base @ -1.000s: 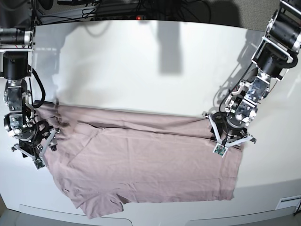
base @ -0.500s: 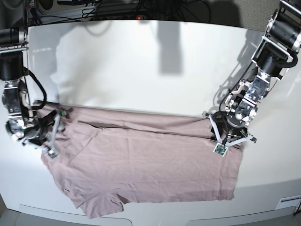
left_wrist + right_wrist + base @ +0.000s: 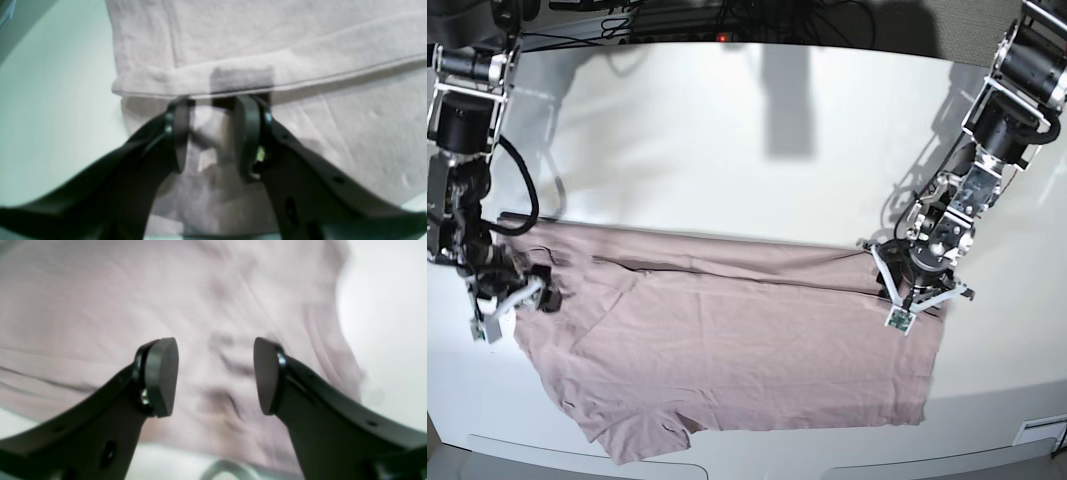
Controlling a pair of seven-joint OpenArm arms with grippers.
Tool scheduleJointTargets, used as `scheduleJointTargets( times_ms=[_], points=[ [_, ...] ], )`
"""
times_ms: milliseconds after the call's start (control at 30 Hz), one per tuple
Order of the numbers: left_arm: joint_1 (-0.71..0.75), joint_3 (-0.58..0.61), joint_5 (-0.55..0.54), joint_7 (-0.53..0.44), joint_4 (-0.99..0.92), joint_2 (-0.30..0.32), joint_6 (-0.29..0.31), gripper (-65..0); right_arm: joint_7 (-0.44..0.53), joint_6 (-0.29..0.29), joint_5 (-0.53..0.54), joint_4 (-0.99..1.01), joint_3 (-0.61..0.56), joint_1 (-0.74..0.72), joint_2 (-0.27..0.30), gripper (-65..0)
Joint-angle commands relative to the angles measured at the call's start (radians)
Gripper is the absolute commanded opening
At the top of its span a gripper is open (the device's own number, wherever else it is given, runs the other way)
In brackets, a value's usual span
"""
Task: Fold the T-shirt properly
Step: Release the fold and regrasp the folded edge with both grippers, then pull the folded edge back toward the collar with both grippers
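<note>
The mauve-pink T-shirt [image 3: 747, 350] lies spread on the white table [image 3: 727, 130], its far edge folded over toward the front. My left gripper [image 3: 914, 300] rests on the shirt's right part. In the left wrist view this gripper [image 3: 213, 110] has its fingers a little apart, tips against the folded hem of the shirt [image 3: 300, 40], with fabric showing between them. My right gripper [image 3: 519, 298] is at the shirt's left end near a sleeve. In the right wrist view it [image 3: 215, 366] is wide open and empty, above blurred shirt fabric [image 3: 83, 290].
Dark cables and equipment [image 3: 677, 20] lie along the table's far edge. Bare white tabletop shows left of the shirt in the left wrist view [image 3: 50, 100] and right of it in the right wrist view [image 3: 383, 323]. The shirt's lower hem lies near the table's front edge [image 3: 827, 462].
My right arm has turned at the shirt's left end, its gripper swinging from the corner to point sideways. My left gripper and the shirt have stayed where they were.
</note>
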State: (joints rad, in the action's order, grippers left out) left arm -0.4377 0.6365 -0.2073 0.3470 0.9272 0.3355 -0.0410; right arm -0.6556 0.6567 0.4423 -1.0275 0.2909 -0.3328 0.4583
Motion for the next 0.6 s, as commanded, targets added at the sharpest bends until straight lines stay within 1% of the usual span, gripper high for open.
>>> scheduleJointTargets(
  times_ms=[0,167,267,333,433,567],
  points=[
    [-0.011,-0.002,-0.011,0.041,0.002,0.01,0.006,-43.1,0.027,0.027,-0.013,-0.015,0.025,-0.013,0.01,-29.1],
    [-0.011,-0.002,-0.011,0.042,0.002,0.011,0.007,-43.1,0.142,0.026,-0.141,-0.015,0.034,0.061,0.004,-29.1],
    [-0.011,-0.002,-0.011,0.045,0.002,0.011,0.007,-43.1,0.181,0.024,-0.189,-0.014,0.034,0.087,0.004,-29.1],
    [-0.011,-0.002,-0.016,0.046,0.002,0.011,0.007,-43.1,0.184,0.024,-0.189,-0.009,0.034,0.087,0.003,-29.1],
    [-0.011,-0.002,-0.067,0.053,0.002,0.011,0.008,-43.4,0.185,0.024,-0.195,-0.008,0.034,0.087,0.004,-29.1],
    [-0.011,-0.002,-0.104,0.076,0.002,0.011,0.008,-43.5,0.193,0.024,-0.237,-0.008,0.034,0.087,0.004,-29.1]
  ],
)
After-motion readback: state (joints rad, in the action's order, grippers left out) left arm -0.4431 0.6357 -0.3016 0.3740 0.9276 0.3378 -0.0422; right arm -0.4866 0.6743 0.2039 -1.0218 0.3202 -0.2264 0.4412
